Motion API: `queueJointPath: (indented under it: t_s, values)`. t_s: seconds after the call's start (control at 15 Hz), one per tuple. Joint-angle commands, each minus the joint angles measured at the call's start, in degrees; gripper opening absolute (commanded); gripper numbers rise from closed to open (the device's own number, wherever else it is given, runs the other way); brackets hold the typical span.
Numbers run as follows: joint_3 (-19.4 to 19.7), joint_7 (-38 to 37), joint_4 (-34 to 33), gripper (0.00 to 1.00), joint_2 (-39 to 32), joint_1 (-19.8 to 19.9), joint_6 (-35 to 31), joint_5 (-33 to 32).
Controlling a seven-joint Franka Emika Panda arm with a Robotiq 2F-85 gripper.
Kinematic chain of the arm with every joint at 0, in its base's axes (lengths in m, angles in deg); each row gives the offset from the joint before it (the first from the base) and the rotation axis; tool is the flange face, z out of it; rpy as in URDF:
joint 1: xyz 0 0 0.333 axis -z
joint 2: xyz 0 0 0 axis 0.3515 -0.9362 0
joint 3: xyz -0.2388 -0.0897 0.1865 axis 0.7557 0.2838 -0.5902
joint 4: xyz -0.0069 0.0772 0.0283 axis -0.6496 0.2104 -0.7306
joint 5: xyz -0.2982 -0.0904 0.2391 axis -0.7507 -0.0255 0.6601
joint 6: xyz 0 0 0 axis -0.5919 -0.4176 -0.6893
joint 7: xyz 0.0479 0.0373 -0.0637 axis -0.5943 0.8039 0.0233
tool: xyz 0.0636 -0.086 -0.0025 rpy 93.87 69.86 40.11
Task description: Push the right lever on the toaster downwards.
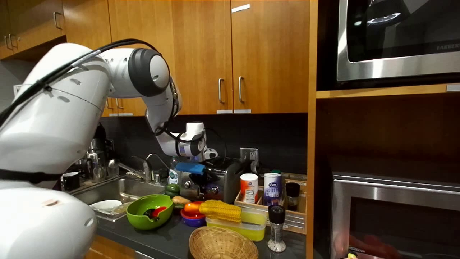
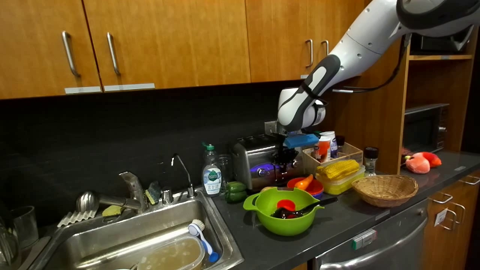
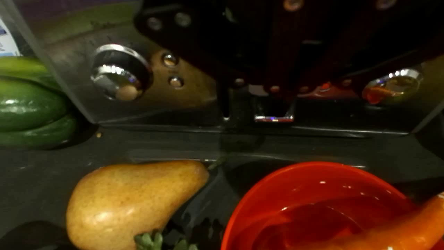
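Note:
The shiny dark grey toaster (image 1: pixel 231 180) stands against the back wall in both exterior views (image 2: pixel 247 165). In the wrist view, its front (image 3: pixel 194 111) fills the upper part, with a knob at each side. A black piece with a silver edge, apparently the right lever (image 3: pixel 274 118), shows low on the front, just below my fingers. An open slot (image 3: pixel 225 107) lies left of it. The left lever is hidden. My gripper (image 3: pixel 289 91) is dark and points down before the toaster's middle (image 2: pixel 285 161). Its fingers look closed together with nothing between them. Contact with the lever cannot be told.
A pear (image 3: pixel 128 205), a red bowl (image 3: pixel 239 222) with an orange pepper and a green pepper (image 3: pixel 31 107) lie before the toaster. A green bowl (image 2: pixel 287 225), a yellow container (image 1: pixel 257 233), a wooden organizer (image 1: pixel 296 225) and a dish soap bottle (image 2: pixel 212 180) stand nearby.

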Motion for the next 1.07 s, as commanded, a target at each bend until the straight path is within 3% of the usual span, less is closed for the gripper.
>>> queueJointPath:
  t_s: [0.0, 1.0]
  values:
    - [0.5, -0.3, -1.1, 0.00, -2.9, -0.4, -0.3, 1.0]
    - [-0.7, 3.7, -4.3, 0.00, -8.5, 2.2, 0.1, 7.0]
